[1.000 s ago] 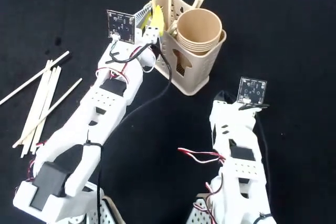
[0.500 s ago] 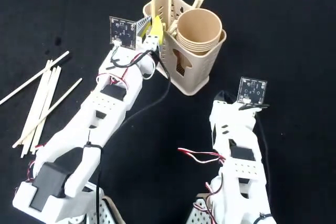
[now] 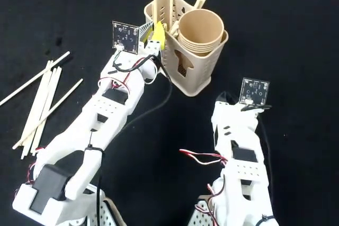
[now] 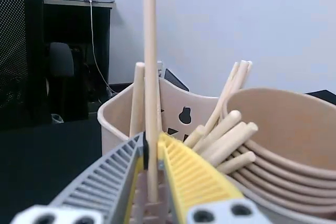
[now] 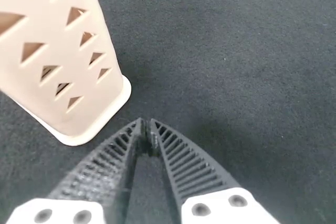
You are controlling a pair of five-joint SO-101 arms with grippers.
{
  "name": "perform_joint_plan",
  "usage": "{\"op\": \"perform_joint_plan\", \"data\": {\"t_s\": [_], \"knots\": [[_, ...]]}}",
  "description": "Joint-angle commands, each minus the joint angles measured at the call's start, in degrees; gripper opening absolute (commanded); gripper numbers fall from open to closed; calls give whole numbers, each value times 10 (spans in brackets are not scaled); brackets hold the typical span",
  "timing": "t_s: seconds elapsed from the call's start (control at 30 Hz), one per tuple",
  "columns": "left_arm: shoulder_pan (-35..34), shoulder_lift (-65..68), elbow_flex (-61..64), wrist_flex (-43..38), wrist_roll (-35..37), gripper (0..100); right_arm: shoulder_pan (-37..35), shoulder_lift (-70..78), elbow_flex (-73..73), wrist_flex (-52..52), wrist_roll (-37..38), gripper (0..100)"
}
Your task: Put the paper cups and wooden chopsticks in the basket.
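The left claw (image 3: 152, 26), pinching one upright chopstick (image 4: 150, 51), has sunk lower against the basket (image 3: 185, 72) rim. Release looks near, but loose chopsticks (image 3: 39, 104) still lie well apart from the basket.

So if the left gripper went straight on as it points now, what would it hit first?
Probably the near wall of the basket, just ahead of the left gripper, which is shut on a wooden chopstick; the gap is hard to judge.

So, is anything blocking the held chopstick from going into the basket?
Nothing visible does. The left gripper holds the chopstick upright right at the rim of the basket. Inside, other chopsticks and the stacked paper cups take up part of the room.
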Motion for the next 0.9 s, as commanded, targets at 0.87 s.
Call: {"op": "perform_joint_plan", "data": {"t_s": [0.87], "knots": [[3, -215, 160, -164, -4, 30, -2, -13, -3, -11, 5, 15]]}}
